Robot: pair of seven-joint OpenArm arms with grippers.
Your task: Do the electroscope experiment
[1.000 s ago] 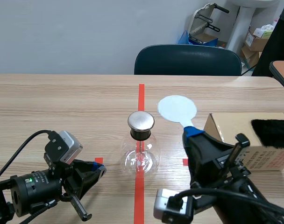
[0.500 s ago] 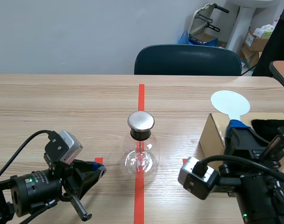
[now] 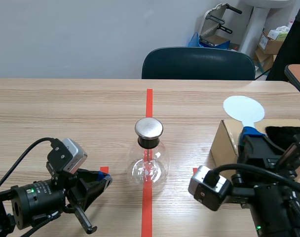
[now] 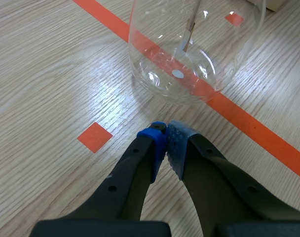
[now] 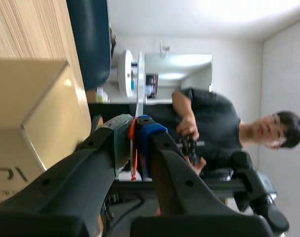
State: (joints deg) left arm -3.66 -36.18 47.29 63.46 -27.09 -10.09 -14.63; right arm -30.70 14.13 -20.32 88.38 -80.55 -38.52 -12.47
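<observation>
The electroscope [image 3: 149, 160], a clear glass flask with a round metal cap [image 3: 149, 128], stands on the red tape line at the table's middle. My left gripper [image 3: 103, 179] rests low to its left, shut on nothing; in the left wrist view its pads [image 4: 173, 143] meet just short of the flask [image 4: 189, 54]. My right gripper [image 3: 251, 133] is shut on the handle of a white disc paddle [image 3: 243, 108], held upright over the cardboard box [image 3: 223, 143]. The right wrist view shows the disc [image 5: 139, 81] edge-on above the gripper [image 5: 135, 129].
A black fur pad [image 3: 288, 137] lies on top of the box at the right. A dark chair [image 3: 198, 63] stands behind the table's far edge. The right wrist view shows a person [image 5: 214, 128] in the background beyond the box [image 5: 31, 108].
The right arm carried the paddle from near the flask's cap rightward to over the box, then held still. The left arm has not moved.
</observation>
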